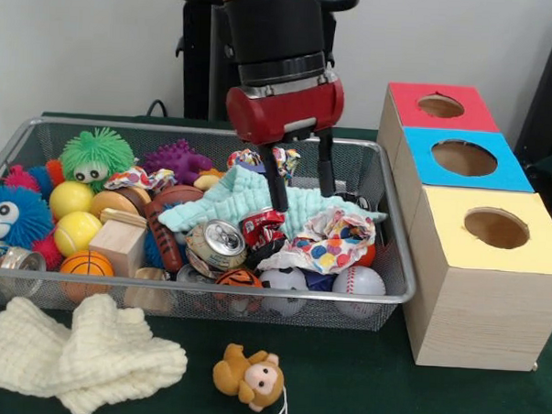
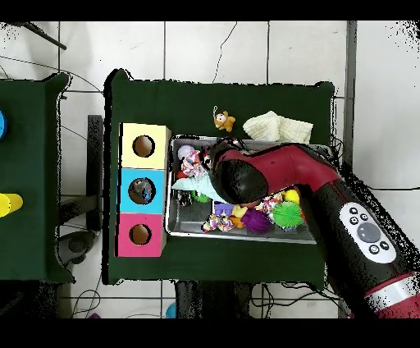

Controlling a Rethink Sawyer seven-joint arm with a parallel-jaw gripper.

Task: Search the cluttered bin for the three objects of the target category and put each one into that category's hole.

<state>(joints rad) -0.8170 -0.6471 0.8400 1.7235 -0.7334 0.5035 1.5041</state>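
The green bench (image 1: 360,385) carried everything, and the red and black arm (image 2: 328,193) crossed it in the overhead view, hiding most of the bin's contents there. The wire-mesh bin (image 1: 382,294) sat left of 3 wooden boxes in the front view; each box held a round hole (image 1: 464,157), the blue-topped one between the red-topped box (image 1: 441,106) and the yellow-topped box (image 1: 495,228). Only the front view showed the clutter clearly: a mint cloth (image 1: 249,204), a crushed can (image 1: 218,244), a colourful wrapper (image 1: 334,244), a wooden block (image 1: 118,246) and balls. No clear water bottle could be made out in either view. The gripper (image 1: 301,185) hung over the bin's middle, its 2 dark fingers (image 1: 278,181) spread apart, tips down at the mint cloth, pinching nothing visible. In front of the bin lay a cream cloth (image 1: 77,350) and a small toy monkey (image 1: 250,377); overhead, both appeared past the bin's upper edge in the picture.
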